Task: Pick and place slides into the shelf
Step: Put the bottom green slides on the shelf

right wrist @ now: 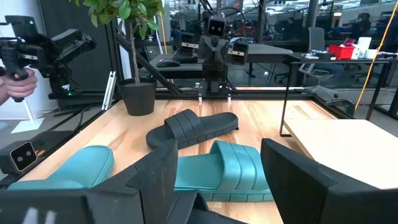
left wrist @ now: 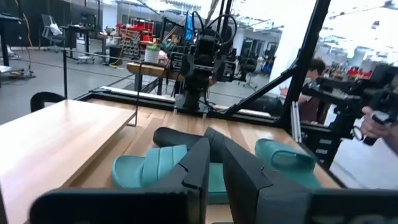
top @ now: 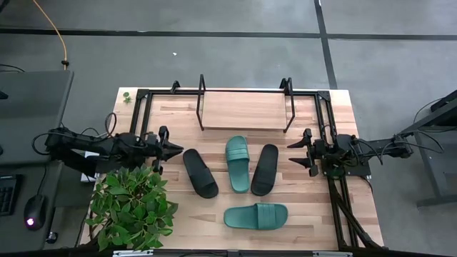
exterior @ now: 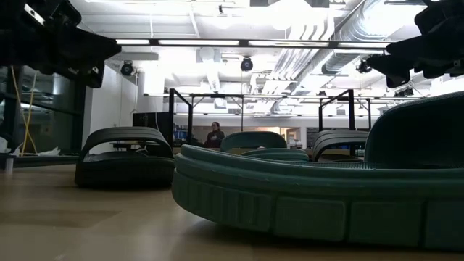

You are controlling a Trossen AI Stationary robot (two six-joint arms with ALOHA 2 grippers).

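The left gripper (top: 176,150) is hanging pinched together and empty. Two black slides (top: 200,172) (top: 265,168) are flanking a ribbed-strap teal one (top: 238,163); another teal slide (top: 255,215) is lying crosswise, nearer the table's front. The shelf (top: 244,111) is sitting bare behind. The right gripper (top: 294,152) is waiting spread wide, empty.

The high view looks straight down on the whole table (top: 178,114). The low view sits at tabletop level, close against a teal slide (exterior: 319,196). The wrist views face each other across the slides.

Left gripper (top: 177,150) closed, right gripper (top: 291,152) wide, only the right one idle.
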